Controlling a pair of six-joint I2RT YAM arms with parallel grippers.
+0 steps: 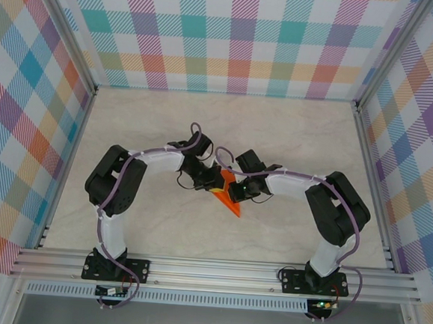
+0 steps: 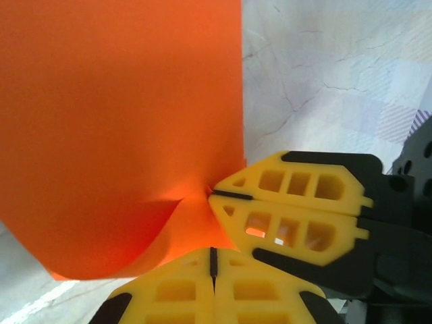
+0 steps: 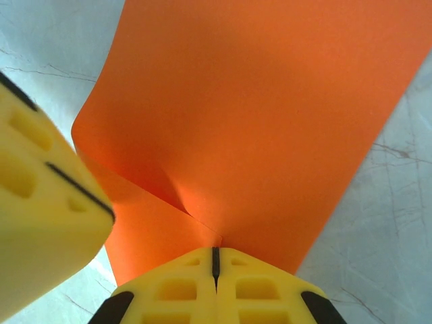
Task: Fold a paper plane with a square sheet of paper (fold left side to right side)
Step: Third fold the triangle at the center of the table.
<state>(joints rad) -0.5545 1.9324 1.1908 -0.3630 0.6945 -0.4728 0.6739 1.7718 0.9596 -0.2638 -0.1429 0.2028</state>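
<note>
The square sheet of paper [image 1: 229, 196] is bright orange and partly folded, held just above the table's middle between both arms. In the left wrist view the square sheet of paper [image 2: 121, 121] curls, its lower flap running into my left gripper [image 2: 213, 252], which is shut on its edge. My right gripper [image 2: 214, 194] comes in from the right, shut on the same corner area. In the right wrist view, my right gripper [image 3: 216, 251] is shut on the sheet [image 3: 270, 115] where two layers meet; the left gripper's fingers [image 3: 40, 223] sit close at the left. From above, left gripper [image 1: 213, 181] and right gripper [image 1: 238, 186] nearly touch.
The pale marbled table [image 1: 278, 137] is boxed in by plaid walls [image 1: 234, 36] at the back and both sides. An aluminium rail [image 1: 215, 271] with the arm bases runs along the near edge.
</note>
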